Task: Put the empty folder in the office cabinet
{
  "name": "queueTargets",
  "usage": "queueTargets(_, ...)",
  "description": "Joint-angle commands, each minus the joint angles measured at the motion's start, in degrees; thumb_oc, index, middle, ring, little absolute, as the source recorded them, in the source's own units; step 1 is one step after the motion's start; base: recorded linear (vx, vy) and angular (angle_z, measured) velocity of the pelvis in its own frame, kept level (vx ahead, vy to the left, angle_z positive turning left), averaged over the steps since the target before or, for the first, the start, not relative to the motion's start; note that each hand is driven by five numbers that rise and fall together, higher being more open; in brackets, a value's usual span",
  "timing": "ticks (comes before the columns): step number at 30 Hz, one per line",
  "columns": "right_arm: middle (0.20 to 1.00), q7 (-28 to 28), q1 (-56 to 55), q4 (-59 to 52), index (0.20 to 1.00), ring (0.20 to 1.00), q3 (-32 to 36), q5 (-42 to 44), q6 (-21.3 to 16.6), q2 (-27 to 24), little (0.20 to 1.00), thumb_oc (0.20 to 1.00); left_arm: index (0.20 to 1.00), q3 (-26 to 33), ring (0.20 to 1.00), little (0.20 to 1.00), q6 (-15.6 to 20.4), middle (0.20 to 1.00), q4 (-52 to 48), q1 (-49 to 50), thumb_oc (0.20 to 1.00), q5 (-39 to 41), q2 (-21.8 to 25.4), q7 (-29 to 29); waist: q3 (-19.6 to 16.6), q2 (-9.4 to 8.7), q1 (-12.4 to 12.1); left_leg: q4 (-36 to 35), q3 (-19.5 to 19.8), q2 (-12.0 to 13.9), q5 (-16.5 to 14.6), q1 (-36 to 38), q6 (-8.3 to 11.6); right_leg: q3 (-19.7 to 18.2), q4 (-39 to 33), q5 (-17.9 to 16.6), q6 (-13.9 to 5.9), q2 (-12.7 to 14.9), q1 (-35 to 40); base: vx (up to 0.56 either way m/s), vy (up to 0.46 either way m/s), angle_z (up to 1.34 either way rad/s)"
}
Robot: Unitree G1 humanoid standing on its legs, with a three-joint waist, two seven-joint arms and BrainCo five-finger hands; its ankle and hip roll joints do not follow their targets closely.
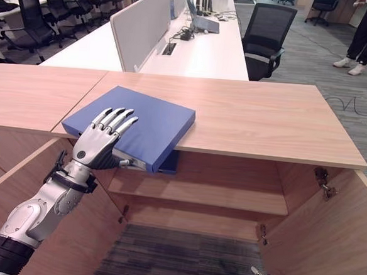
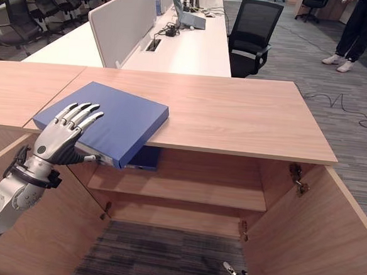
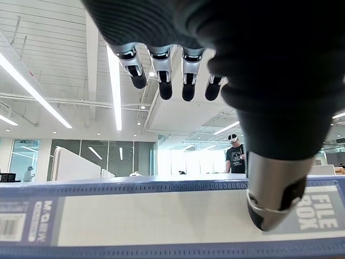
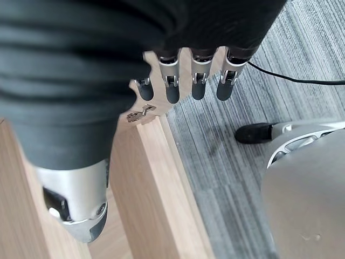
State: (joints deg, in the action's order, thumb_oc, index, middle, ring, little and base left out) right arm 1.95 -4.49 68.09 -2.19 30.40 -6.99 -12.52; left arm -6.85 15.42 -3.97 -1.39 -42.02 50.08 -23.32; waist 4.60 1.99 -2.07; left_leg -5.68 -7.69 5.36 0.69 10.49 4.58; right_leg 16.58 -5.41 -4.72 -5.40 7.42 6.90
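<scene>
Left hand [image 1: 98,141] hovers with straight, spread fingers above the blue folder [image 1: 148,120], thumb against its spine. That folder rests flat at the front edge of the cabinet [image 1: 267,118] top, its near corner overhanging the open doors. Right hand [image 4: 178,81] hangs low beside the right door [image 1: 327,242], fingers relaxed and empty.

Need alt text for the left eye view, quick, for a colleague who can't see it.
The left hand hovers with straight fingers over a blue file box that overhangs the front edge of the wooden cabinet top. Both cabinet doors stand open below, showing a shelf.
</scene>
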Motion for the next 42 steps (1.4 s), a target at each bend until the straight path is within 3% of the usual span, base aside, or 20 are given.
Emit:
queueTargets(1,1.0,0.0,4.5,2.3,1.0,1.0,0.8,1.9,-1.5,0.0,1.0,1.0,1.0,0.4,1.0,1.0,0.3,1.0,-0.2,-5.3,1.0,0.2,3.5,-0.8,3.0,-0.35,0.6,0.7,0.7,0.2,-3.9,1.5,0.76,1.1,0.9,5.3,-5.31,1.7,3.4,0.0,0.0,0.0)
queueTargets(28,1.0,-0.1,4.0,2.0,1.0,1.0,0.7,1.8,-1.7,-0.4,1.0,1.0,1.0,-3.3,1.0,1.0,-0.1,1.0,3.8,-6.5,1.0,-3.0,6.4,0.7,3.2,-0.36,0.8,0.7,0.5,0.1,-3.8,1.5,0.62,1.1,1.0,5.3,-5.35,1.6,3.5,0.0,0.0,0.0)
queueTargets(42,1.0,0.3,4.4,2.2,1.0,1.0,0.1,1.2,-1.3,-0.2,1.0,1.0,1.0,-6.5,1.0,1.0,-2.7,1.0,8.0,-10.0,1.0,-6.2,4.3,-0.7,3.2,-0.42,1.3,0.7,-0.2,0.0,-3.9,1.5,0.63,0.5,0.8,4.9,-5.5,1.9,3.1,0.0,0.001,-0.01)
